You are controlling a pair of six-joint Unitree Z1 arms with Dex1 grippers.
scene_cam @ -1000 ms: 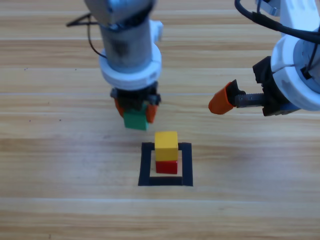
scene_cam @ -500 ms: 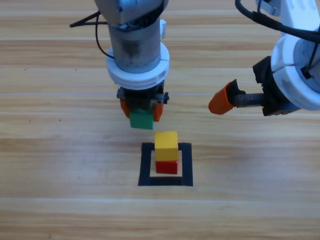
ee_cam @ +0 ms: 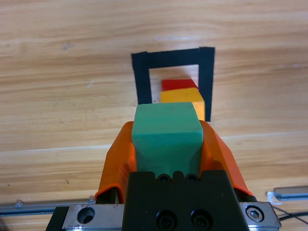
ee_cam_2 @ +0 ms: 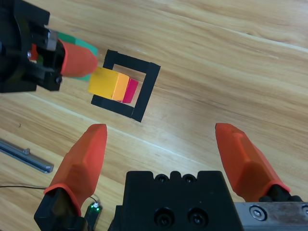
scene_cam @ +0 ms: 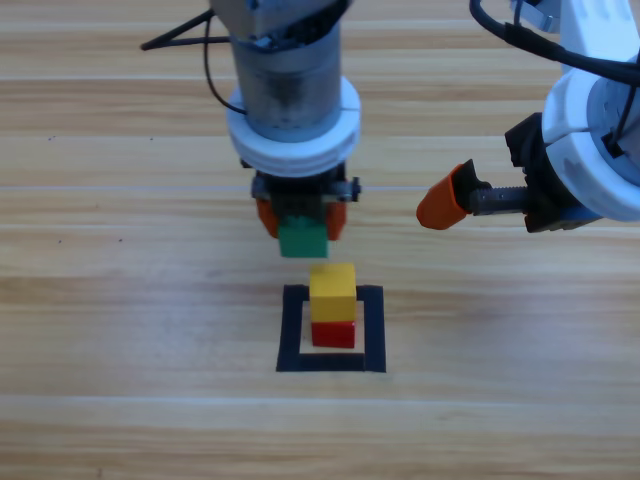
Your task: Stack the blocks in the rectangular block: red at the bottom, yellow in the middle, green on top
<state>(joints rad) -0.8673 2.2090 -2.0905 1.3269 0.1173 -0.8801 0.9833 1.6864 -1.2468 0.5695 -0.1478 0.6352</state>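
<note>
I have the left hand (scene_cam: 301,222) clamped on the green cube (scene_cam: 302,239), beside the yellow-on-red stack (scene_cam: 332,306); next, centre above it and lower; right hand (ee_cam_2: 168,154) waits spread.

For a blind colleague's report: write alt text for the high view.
The left end effector holds the green cube above the table, just behind the yellow cube stacked on the red cube inside the black tape square. The right end effector waits at the right, away from the stack.

Teal-green cube (scene_cam: 302,239), yellow cube (scene_cam: 332,289) over red cube (scene_cam: 334,334), black tape square (scene_cam: 292,330), wooden table (scene_cam: 120,330)
</note>
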